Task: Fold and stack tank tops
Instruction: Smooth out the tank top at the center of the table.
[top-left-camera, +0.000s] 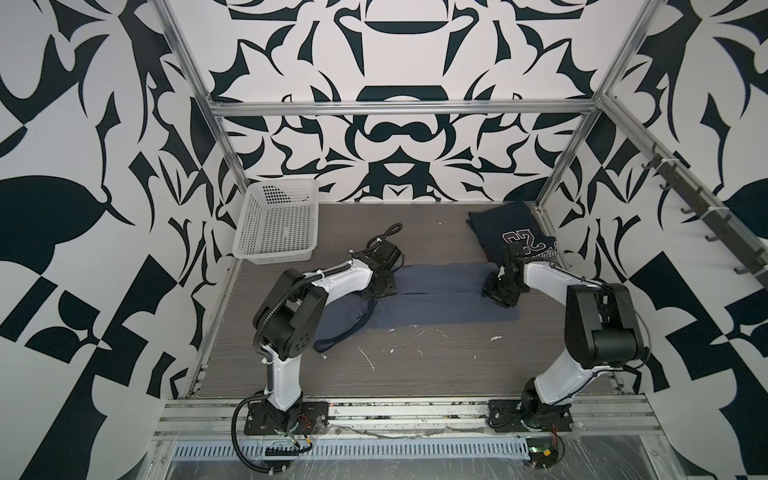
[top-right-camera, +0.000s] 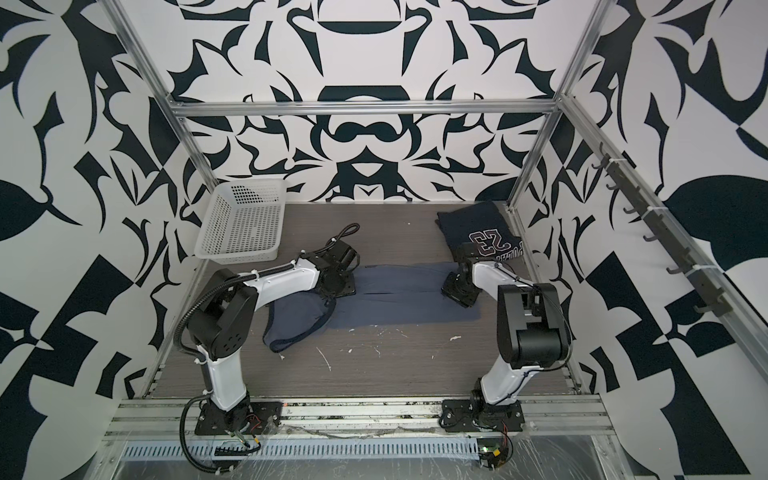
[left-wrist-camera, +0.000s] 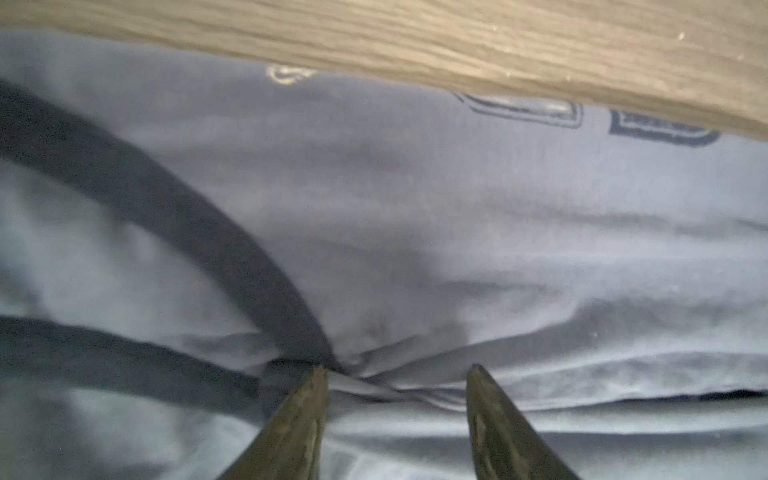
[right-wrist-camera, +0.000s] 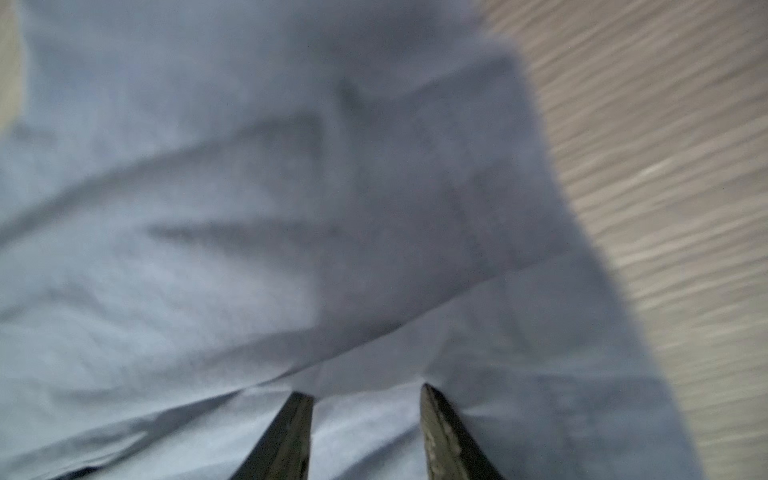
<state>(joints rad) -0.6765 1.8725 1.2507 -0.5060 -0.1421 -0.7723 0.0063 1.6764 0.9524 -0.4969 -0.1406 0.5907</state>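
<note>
The slate grey-blue tank top (top-left-camera: 449, 299) (top-right-camera: 407, 299) lies in a long folded band across the middle of the table, its dark-trimmed straps (top-left-camera: 334, 338) trailing toward the left arm. My left gripper (left-wrist-camera: 397, 370) is open, tips pressing the cloth (left-wrist-camera: 415, 208) where the dark trim (left-wrist-camera: 187, 216) meets a pucker of folds. My right gripper (right-wrist-camera: 365, 390) is open too, tips resting on the top's right end (right-wrist-camera: 249, 208) near its edge. The navy tank top (top-left-camera: 507, 228) (top-right-camera: 473, 226) with the "23" print lies folded at the back right corner.
A white perforated basket (top-left-camera: 278, 224) (top-right-camera: 241, 224) stands at the back left. The wood-grain table (top-left-camera: 415, 365) shows white scuffs in front of the cloth. Metal frame posts rise at the back corners, and a hook rail (top-left-camera: 706, 208) runs along the right wall.
</note>
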